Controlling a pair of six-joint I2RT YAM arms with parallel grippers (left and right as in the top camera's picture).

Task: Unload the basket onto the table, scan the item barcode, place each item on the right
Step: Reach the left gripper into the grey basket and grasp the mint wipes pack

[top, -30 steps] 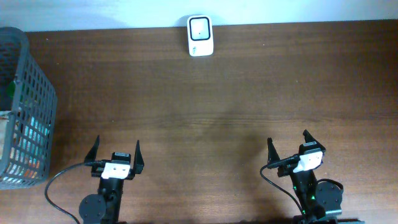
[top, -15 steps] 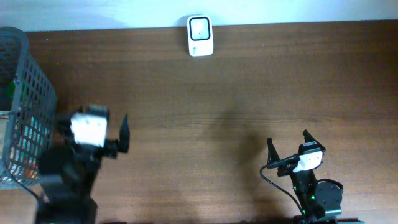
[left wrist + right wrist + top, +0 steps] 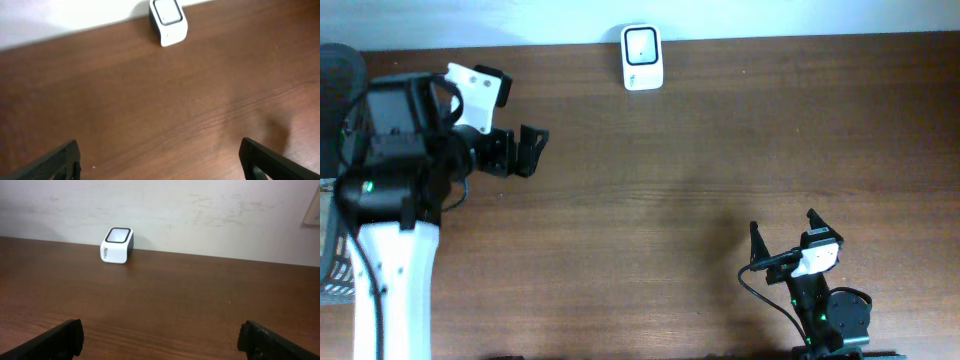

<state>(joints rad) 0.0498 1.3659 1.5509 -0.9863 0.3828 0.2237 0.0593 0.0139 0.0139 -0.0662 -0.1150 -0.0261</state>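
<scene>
My left hand [image 3: 534, 152] is spread wide and empty above bare worktop [image 3: 650, 200]. My right hand [image 3: 783, 226], likewise spread, holds nothing. No item shows; I judge it lies in the basket [image 3: 338, 62] behind the left hand, mostly hidden under my arm [image 3: 390, 260]. Weight and stiffness: cannot tell. Grip plain sides, barcode exposed. Ahead of the left hand, open worktop runs to the scanner [image 3: 642, 58] at the far edge.

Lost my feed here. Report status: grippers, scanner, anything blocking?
Left gripper open, empty, raised beside basket. Right gripper open, empty, near edge. Scanner at far edge, unobstructed. Item not in view.
</scene>
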